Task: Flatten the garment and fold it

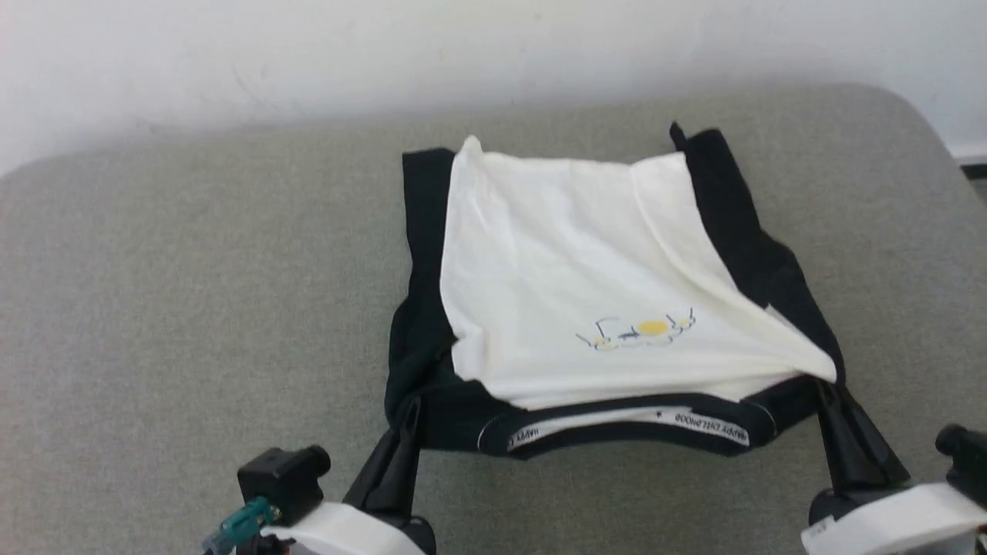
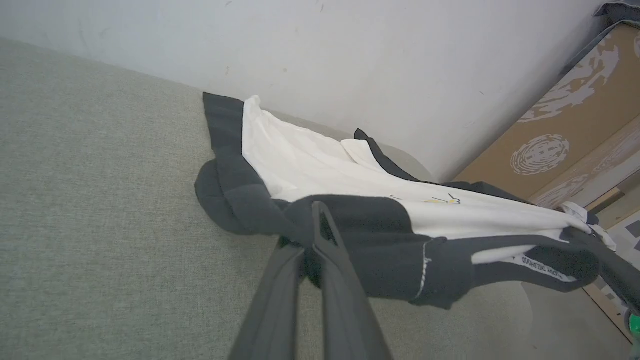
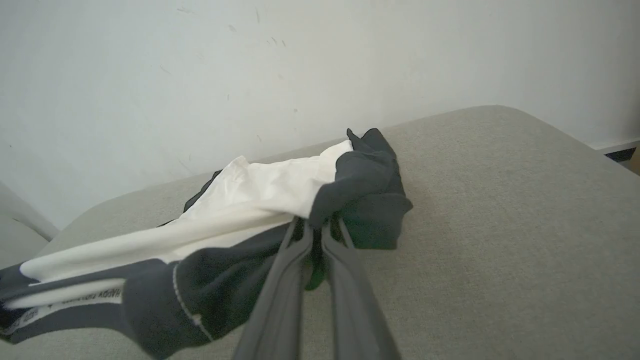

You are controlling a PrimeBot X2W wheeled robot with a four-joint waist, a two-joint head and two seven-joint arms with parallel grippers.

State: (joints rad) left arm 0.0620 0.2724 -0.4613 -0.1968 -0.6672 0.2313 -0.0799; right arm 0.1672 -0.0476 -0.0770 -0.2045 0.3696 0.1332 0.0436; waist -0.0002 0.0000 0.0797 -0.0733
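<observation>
The garment, a white T-shirt with black sides and collar and a small yellow-and-blue chest print, lies on the grey padded surface, collar edge toward me and stretched between my two grippers. My left gripper is shut on the black shoulder fabric at the near left; in the left wrist view the garment wraps the left gripper. At the near right, my right gripper is shut on the other black shoulder, which bunches around the right gripper on the garment.
A white wall runs behind the grey surface, whose far corners are rounded. Brown patterned cardboard stands beyond the surface's right end. Bare grey padding lies to both sides of the shirt.
</observation>
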